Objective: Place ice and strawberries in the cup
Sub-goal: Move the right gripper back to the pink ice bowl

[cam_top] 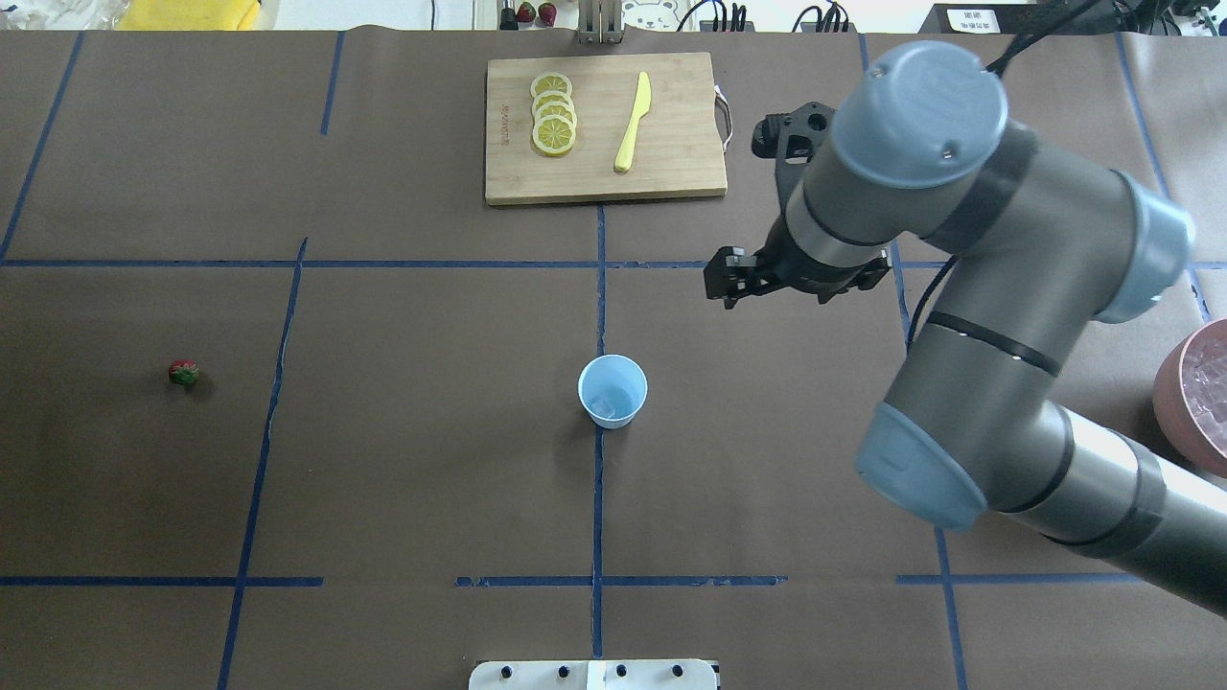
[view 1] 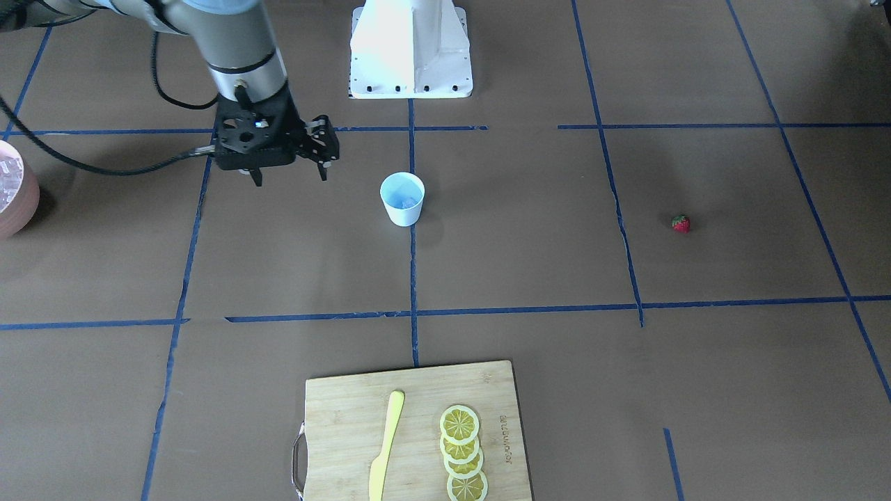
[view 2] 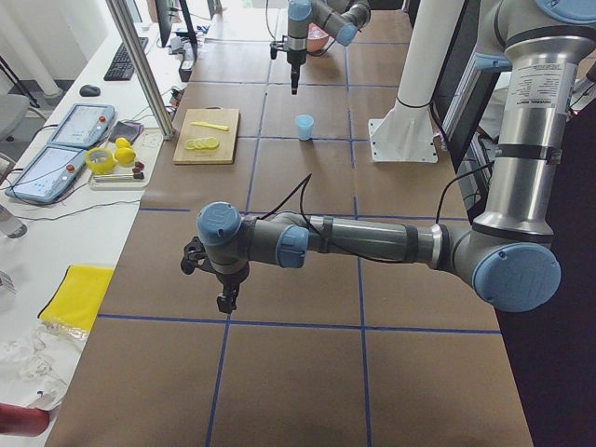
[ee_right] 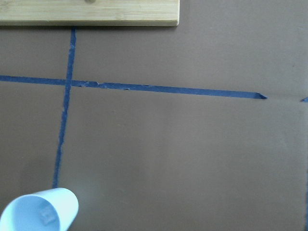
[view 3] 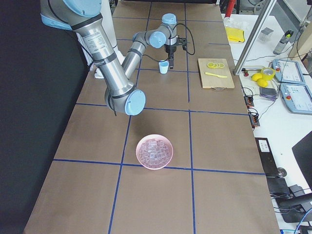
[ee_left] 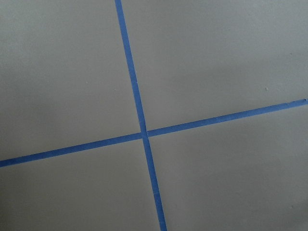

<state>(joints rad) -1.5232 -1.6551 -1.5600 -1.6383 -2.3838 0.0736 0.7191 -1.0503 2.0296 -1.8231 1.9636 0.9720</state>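
1. The cup (cam_top: 613,390) is seen upright on the tabletop (cam_top: 431,460), on a blue tape line, with one ice cube (ee_right: 46,215) lying in its bottom.
2. More ice (view 3: 154,150) is heaped in a pink bowl (view 1: 24,205), well apart from the cup, on the robot's right.
3. The strawberry (cam_top: 183,373) is found alone on the tabletop, well apart from the cup, on the robot's left.
4. The right gripper (view 1: 290,174) is held above the tabletop near the cup but clear of it, its fingers spread wide with nothing between them.
5. The left gripper (view 2: 223,305) is shown only in the side view, low over bare tabletop; whether its fingers are spread cannot be told.
6. Lemon slices (cam_top: 553,113) and a yellow knife (cam_top: 633,123) are laid on a cutting board (cam_top: 681,153).
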